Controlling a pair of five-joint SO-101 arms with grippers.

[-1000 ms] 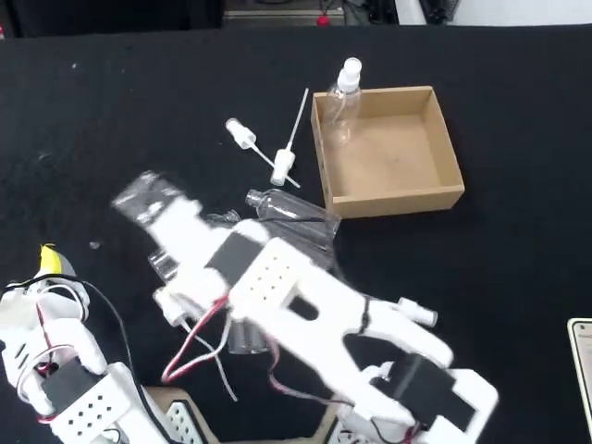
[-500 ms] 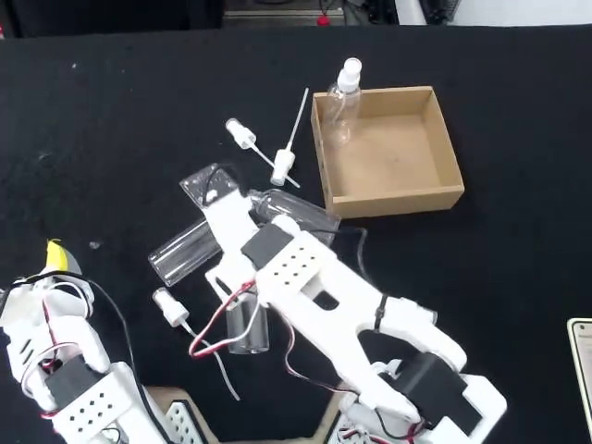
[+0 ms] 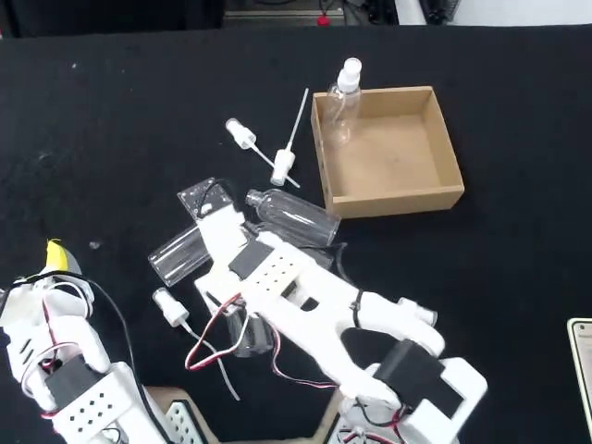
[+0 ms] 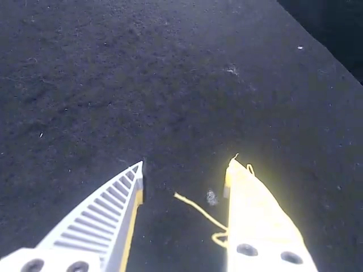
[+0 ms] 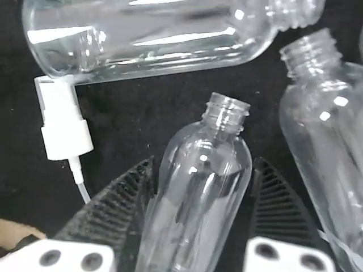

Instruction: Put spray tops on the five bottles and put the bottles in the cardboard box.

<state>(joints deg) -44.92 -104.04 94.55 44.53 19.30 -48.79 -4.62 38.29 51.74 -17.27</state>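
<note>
My right gripper (image 5: 203, 165) is closing around a clear uncapped bottle (image 5: 198, 187), its black fingers (image 5: 113, 209) on both sides. In the high view the clear camera mount sticks out past the right gripper (image 3: 213, 211) at mid-table. Three more open bottles lie around that bottle: one to its left (image 3: 180, 254), one towards the box (image 3: 291, 215), one under the arm (image 3: 245, 333). A capped bottle (image 3: 344, 97) stands in the cardboard box's (image 3: 393, 199) far left corner. Several white spray tops lie loose (image 3: 240, 134) (image 3: 284, 165) (image 3: 169, 305). My left gripper (image 4: 184, 175) hangs open over bare cloth at the near left (image 3: 48, 264).
The black cloth spreads wide to the far left and to the right of the box. Red and white cables (image 3: 208, 347) trail under the right arm. A white object (image 3: 581, 347) sits at the right edge.
The right arm swung its empty gripper rightwards, then settled slightly lower, uncovering the lying bottle to the left. The left arm barely shifted.
</note>
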